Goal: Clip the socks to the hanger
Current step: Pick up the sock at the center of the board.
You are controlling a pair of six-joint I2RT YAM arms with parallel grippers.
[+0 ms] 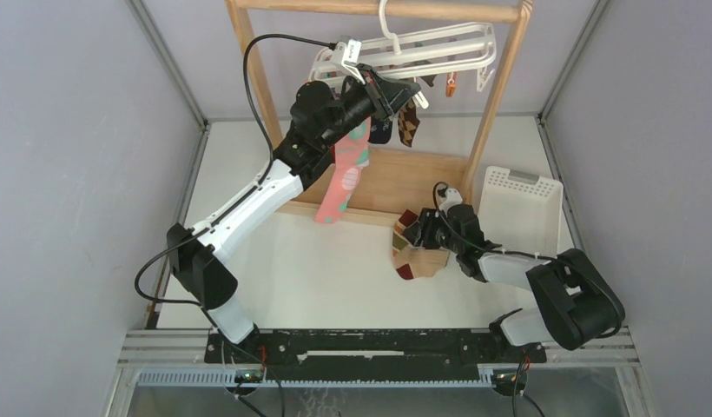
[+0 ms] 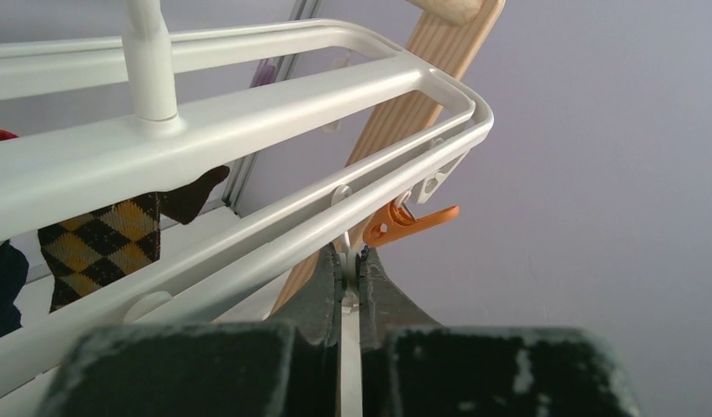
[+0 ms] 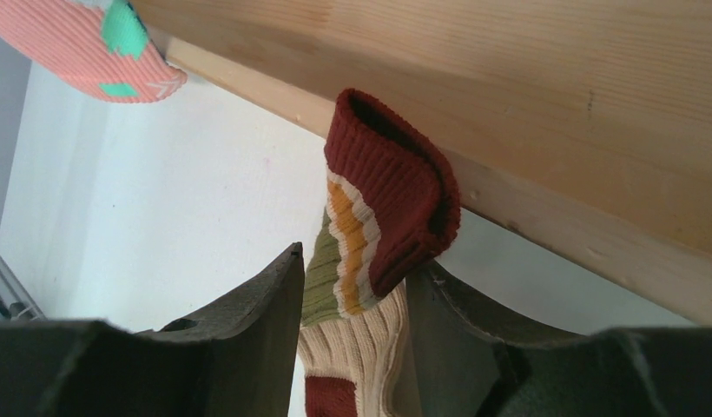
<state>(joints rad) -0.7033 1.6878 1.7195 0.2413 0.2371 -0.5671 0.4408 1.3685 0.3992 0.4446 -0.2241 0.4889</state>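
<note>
Right wrist view: striped sock (image 3: 396, 182) sits between the fingers of the right pincer (image 3: 357, 261), dark-red cuff folded over and poking up past the tips. Jaws parted, not squeezing. The cloth touches the right finger, with a gap to the left one, so not gripped. Top view puts the sock's foot end on the desk (image 1: 335, 278) below the pincer.

Handling, my read:
- Light, soft, floppy ribbed knit; will sag and fold and won't keep shape.
- Not fragile, not slippery.
- Best hold is the doubled cuff, pinched across both layers so an edge sticks out for a clip.

Just beyond the right pincer tips is the wooden rack (image 3: 526, 95) base board, with the cuff close under its edge. Pink sock (image 3: 75, 43) with teal dots hangs up and left of the tips.

Left pincer (image 2: 349, 257) is up at the hanger (image 2: 248, 113), closed tight on a thin white clip (image 2: 350, 356) under the frame's long bar. Orange clip (image 2: 409, 221) is just beyond and right of it, free. Argyle sock (image 2: 101, 239) hangs to its left, already on the frame.

Surface is a plain white desk, matte, looks flat. White slatted basket (image 1: 522, 204) is right of the right pincer, near. Grey walls (image 1: 75, 130) on both sides and behind. The rack takes the far middle, so the lift path up to the hanger looks tight.
</note>
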